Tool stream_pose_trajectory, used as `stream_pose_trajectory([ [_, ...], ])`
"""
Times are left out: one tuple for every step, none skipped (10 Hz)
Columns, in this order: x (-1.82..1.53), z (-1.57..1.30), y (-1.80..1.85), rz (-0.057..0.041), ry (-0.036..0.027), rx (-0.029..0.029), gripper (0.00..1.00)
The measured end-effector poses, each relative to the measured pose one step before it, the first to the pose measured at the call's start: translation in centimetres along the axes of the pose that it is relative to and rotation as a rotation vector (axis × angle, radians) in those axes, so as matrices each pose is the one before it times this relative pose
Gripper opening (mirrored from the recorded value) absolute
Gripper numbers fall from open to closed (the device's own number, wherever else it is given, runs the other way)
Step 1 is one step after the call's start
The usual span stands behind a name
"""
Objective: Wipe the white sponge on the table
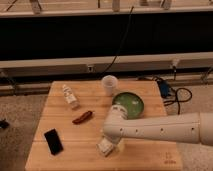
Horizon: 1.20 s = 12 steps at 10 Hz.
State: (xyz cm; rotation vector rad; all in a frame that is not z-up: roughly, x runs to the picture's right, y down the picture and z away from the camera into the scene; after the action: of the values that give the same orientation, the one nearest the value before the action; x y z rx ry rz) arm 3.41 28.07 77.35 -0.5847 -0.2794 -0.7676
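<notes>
The robot's cream arm (165, 129) runs off the right edge. Its claw (108, 146) sits low on the light-brown wooden tabletop (65, 160), over a small off-white block, the white sponge (104, 148), which is mostly covered. The tabletop's front edge is cut off.

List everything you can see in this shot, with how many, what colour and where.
table: one, light-brown wood, centre
white sponge: one, off-white, front middle of table, under the claw
bottle: one, small and white, back left
cup: one, white, back middle
bowl: one, green, back right, partly behind the arm
sausage-like item: one, reddish-brown, left of centre
flat phone-like slab: one, black, front left
cables: dark, floor right of table
arm: one, cream, reaching in from right
claw: one, cream, at the sponge
</notes>
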Motion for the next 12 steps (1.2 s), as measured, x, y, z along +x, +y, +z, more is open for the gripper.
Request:
stream_pose_trajectory([
  [0.08, 0.095, -0.027, -0.00253, 0.00088, -0.01793, 0.8],
  [0.096, 0.096, 0.063, -0.00012, -0.00054, -0.01324, 0.78],
  [0.087, 0.063, 0.041, -0.00096, -0.00037, -0.00822, 0.7],
  [0.068, 0.014, 0.064, 0.00038, -0.00138, -0.00443, 0.59],
  [0.021, -0.003, 0.036, 0.0, -0.00056, -0.00162, 0.51],
  [-0.023, 0.01, 0.073, 0.00075, -0.00114, -0.00107, 0.43],
  [0.053, -0.004, 0.226, 0.00259, 0.00061, -0.00072, 0.31],
  [-0.037, -0.157, 0.065, 0.0026, 0.00037, 0.00455, 0.21],
  [0.042, -0.249, 0.033, 0.00225, 0.00506, 0.00561, 0.11],
  [0.109, -0.266, 0.0, 0.00407, 0.01048, 0.00333, 0.03],
  [0.316, -0.336, -0.025, 0.00562, 0.02591, 0.00014, 0.0],
  [0.268, -0.17, 0.055, 0.00552, 0.01992, -0.00481, 0.0],
])
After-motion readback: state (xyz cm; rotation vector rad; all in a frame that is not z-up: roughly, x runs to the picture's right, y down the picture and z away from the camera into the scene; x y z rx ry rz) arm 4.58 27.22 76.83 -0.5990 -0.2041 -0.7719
